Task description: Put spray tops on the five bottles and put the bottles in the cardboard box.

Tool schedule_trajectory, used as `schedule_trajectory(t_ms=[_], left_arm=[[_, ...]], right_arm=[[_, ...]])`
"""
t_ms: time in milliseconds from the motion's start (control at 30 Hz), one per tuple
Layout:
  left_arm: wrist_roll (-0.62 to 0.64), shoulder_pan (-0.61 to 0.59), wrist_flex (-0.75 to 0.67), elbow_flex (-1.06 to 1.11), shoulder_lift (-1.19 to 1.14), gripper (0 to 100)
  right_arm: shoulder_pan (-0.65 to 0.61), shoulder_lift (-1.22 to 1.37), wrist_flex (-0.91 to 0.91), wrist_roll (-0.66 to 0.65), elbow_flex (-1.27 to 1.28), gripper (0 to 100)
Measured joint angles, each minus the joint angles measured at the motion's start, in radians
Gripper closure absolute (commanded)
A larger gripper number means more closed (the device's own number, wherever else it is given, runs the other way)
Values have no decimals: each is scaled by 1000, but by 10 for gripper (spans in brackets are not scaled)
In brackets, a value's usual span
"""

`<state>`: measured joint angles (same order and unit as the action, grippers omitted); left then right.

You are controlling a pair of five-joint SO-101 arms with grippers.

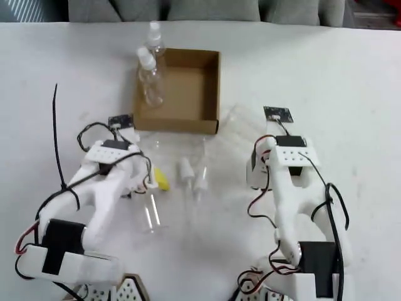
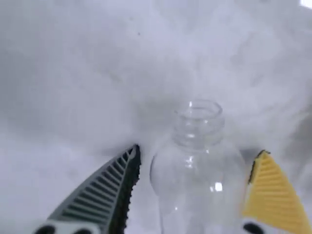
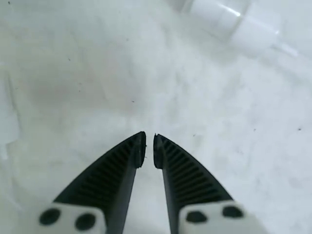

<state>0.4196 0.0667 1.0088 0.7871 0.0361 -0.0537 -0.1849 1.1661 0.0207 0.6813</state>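
The big white table (image 1: 351, 75) is all around me. The cardboard box (image 1: 178, 124) sits in the middle, farther out than both my arms. Two bottles with tops on, one (image 1: 150, 78) and another (image 1: 155, 37), stand by the far left corner of the box. I cannot tell if they are inside it or just beside it. My left gripper (image 2: 200, 151) is open wide, with a bare bottle (image 2: 192, 180) in between. The gray finger (image 2: 114, 190) has a thin gap next to the glassy side. The yellow finger (image 2: 268, 195) is right at the other side, so I am not squeezing it yet, I think. The bottle's open neck points away from my left wrist, and it has no top. My right gripper (image 3: 148, 146) is almost closed, with just a thin slit, and holds nothing. Two loose spray tops, one (image 1: 186, 168) and one (image 1: 200, 179), lie on the table between my arms, to the right of the bare bottle. My right arm is the free one, so I think it should fetch a top. My right wrist view shows a spray top (image 3: 234, 24) up close, ahead of the tips and off to one side. The high view shows where the box is. My left wrist view shows the open neck best.
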Motion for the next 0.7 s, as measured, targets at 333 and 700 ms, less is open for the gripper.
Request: schedule_trajectory(t_ms=[333,700], left_arm=[[-34,54,-14,-15,14,956],[-57,54,17,-14,84,747]], right_arm=[[0,0,0,0,0,981],[0,0,0,0,0,981]])
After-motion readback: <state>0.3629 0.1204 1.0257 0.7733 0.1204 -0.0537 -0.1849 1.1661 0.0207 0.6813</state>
